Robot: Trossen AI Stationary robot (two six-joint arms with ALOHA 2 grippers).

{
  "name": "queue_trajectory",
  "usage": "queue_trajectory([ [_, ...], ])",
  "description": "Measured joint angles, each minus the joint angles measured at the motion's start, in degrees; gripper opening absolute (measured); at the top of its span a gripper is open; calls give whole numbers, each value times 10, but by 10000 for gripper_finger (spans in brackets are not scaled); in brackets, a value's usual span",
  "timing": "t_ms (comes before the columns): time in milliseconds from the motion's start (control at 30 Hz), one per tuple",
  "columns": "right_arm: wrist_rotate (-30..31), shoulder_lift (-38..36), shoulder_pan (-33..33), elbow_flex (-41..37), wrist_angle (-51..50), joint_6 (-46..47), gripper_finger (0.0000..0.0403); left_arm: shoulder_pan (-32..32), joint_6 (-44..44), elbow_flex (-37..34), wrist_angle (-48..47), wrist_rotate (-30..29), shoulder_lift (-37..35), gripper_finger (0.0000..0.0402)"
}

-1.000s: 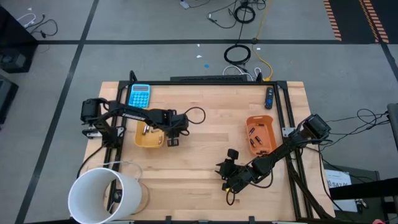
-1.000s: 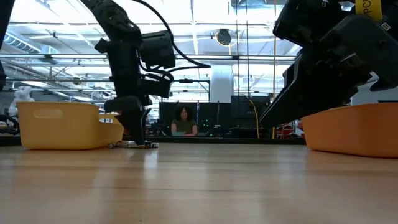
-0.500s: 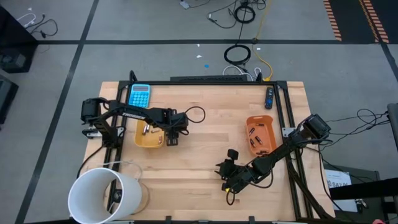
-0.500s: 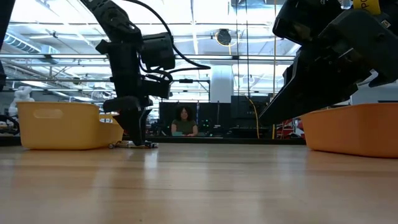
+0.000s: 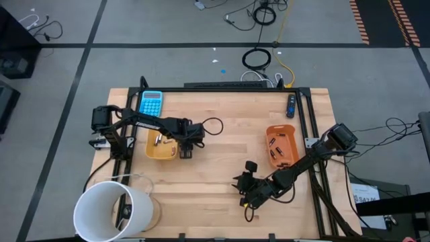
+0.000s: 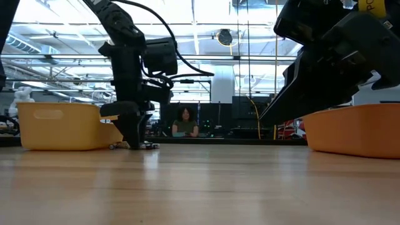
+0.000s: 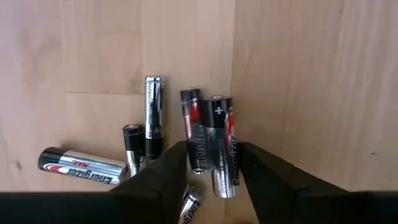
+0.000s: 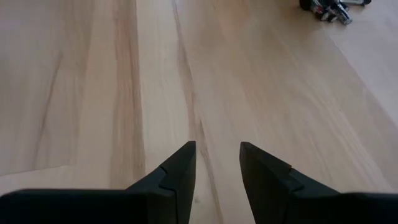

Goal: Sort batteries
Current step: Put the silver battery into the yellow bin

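Down at the fingertips, the left gripper stands partly open over a loose cluster of batteries on the bare wood, its two dark fingers straddling a slim cell and a thicker one that lie side by side, touching. Nothing is gripped yet; the jaws flank both cells rather than one. Slim silvery cells lie just to one side, one of them partly under the finger.

Seen from above, this gripper sits just right of the yellow tray, which already holds a few cells. The orange tray lies well apart on the right and holds darker, slimmer ones.

The right gripper waits near the front middle of the table, fingers parted over empty wood and holding nothing.

To do this pick well, I would judge that the fingers should centre on a single cell, not the touching pair, and close across its width so it cannot roll or squirt out. Descending squarely matters, since the neighbouring slim cell could get pinched or knocked away.
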Motion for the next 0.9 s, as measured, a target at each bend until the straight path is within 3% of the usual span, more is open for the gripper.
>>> queue_trajectory([
  [167, -1, 0, -7, 0, 1, -13, 115, -5, 0, -1, 1, 0, 0, 58],
  [200, -2, 0, -7, 0, 1, -15, 115, -8, -1, -1, 2, -4, 0, 54],
  [633, -15, 0, -8, 0, 22, -46, 115, -23, -31, -4, 12, -21, -9, 59],
  [900, -15, 0, -10, 0, 23, -47, 115, -32, -36, -6, 21, -44, -61, 59],
])
